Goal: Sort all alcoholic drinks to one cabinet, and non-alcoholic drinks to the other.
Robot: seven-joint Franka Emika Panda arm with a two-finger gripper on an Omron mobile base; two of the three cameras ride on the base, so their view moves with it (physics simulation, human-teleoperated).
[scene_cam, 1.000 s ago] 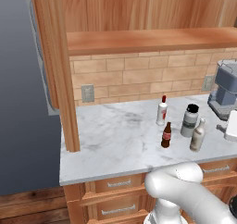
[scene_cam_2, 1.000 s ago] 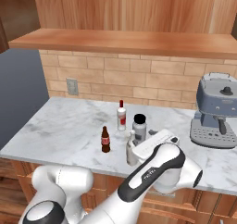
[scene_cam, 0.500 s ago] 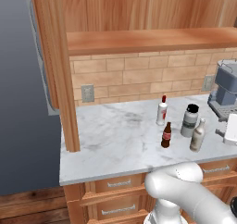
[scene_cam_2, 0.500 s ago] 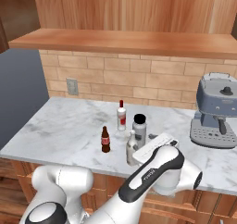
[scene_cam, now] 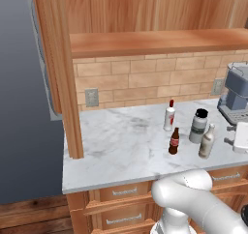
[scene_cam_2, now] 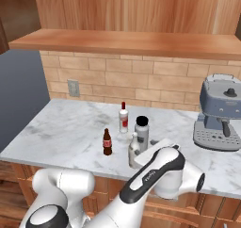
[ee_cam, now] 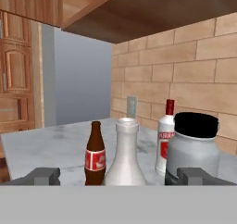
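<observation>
With my jaws spread wide, the cream-white bottle [ee_cam: 124, 156] stands centred between them, probably slick and tippy, best gripped at its body.

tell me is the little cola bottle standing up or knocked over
Standing upright. The cola bottle rests on its base on the marble counter, red label on its body, apart from the other bottles.
</observation>
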